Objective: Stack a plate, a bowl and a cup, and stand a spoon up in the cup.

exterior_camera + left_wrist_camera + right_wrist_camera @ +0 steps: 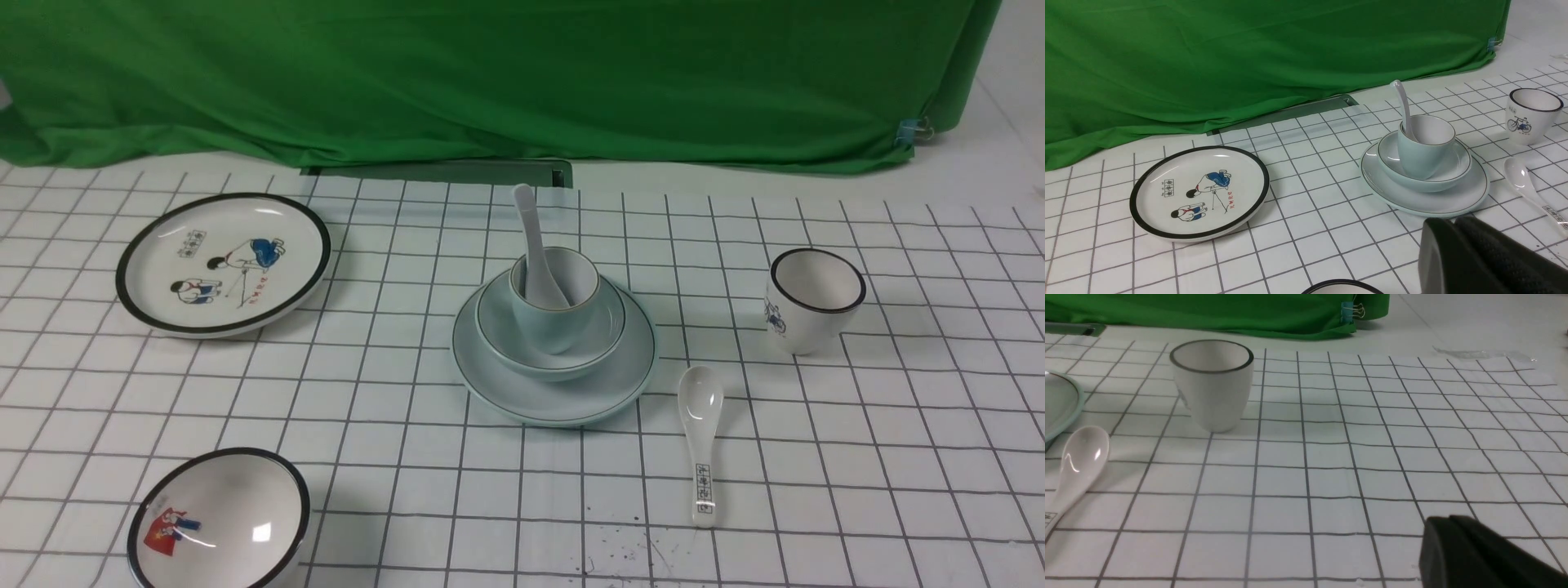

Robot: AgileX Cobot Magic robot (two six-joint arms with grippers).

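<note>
At the table's middle the pale blue-green plate (608, 380) carries the grey-blue bowl (502, 327). Inside the bowl stands the blue-green cup (555, 314), and the plain white spoon (532, 237) leans upright in it. The same stack shows in the left wrist view: plate (1453, 200), bowl (1449, 169), cup (1423, 153), spoon (1403, 105). My left gripper (1447, 220) is shut and empty, short of the plate's near rim. My right gripper (1443, 520) is shut and empty over bare grid cloth, well apart from everything. Neither arm appears in the front view.
A cartoon plate (224, 261) lies at the far left, and a black-rimmed bowl (216, 523) at the near left. A white cup with a blue drawing (812, 298) stands right of the stack, and a lettered spoon (702, 433) lies beside the stack. Green cloth (490, 73) backs the table.
</note>
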